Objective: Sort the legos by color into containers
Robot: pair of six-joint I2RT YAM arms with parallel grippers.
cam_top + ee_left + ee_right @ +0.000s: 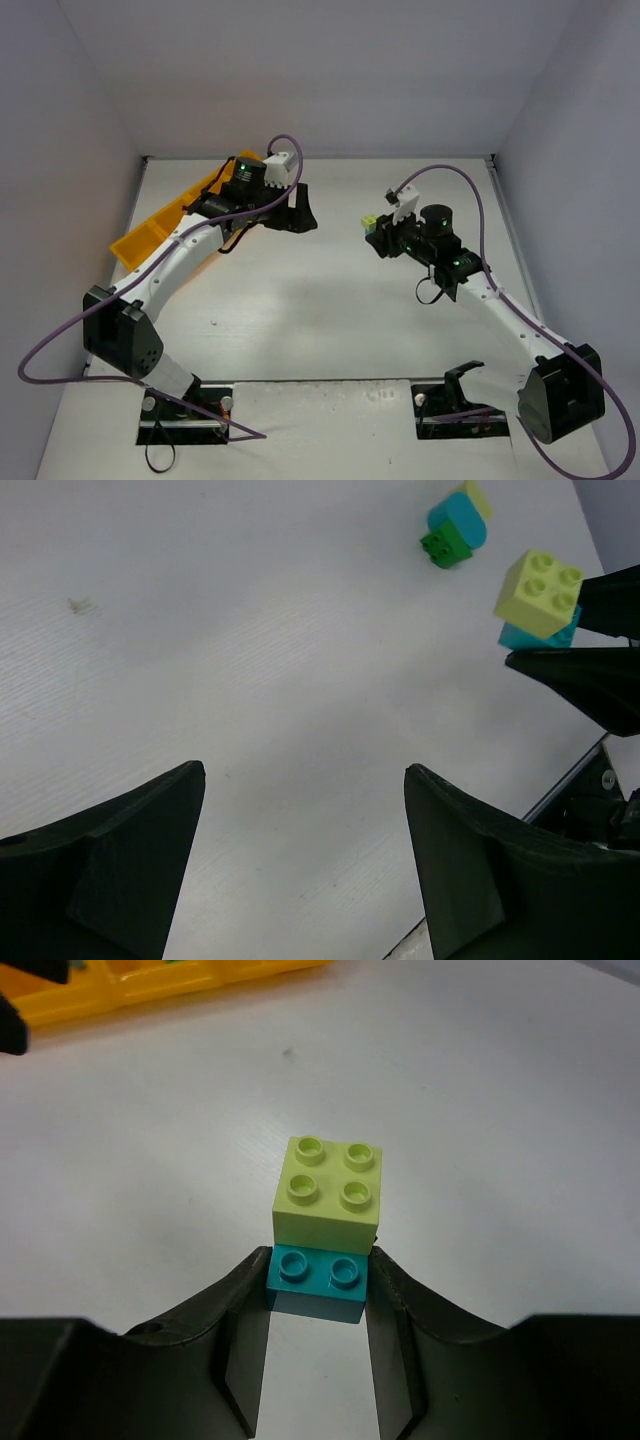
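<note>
While both arms are reaching out over the white table (320,300), I am watching the long yellow-orange tray (145,238) lying slantwise along the far left side. Its far end is hiding under the left arm (190,252). The right arm (500,305) is stretching in from the near right toward the middle of the table, well apart from the tray.

The left gripper (303,770) is hanging over bare table just right of the tray. Its jaws are spread wide and are carrying nothing.

The right gripper (318,1265) is pinching a light blue brick (315,1285) by its two sides, the fingers pressing against it. A yellow-green brick (325,1195) with four studs is sitting stacked on that blue one, covering its far part and leaving two blue studs showing. The pair is being held well above the table.

Through the left wrist camera I am seeing three more legos bunched together beyond the held pair: a rounded light blue piece (458,518), a green brick (445,548) touching it, and a yellow-green piece (478,498) at the frame's top edge.
</note>
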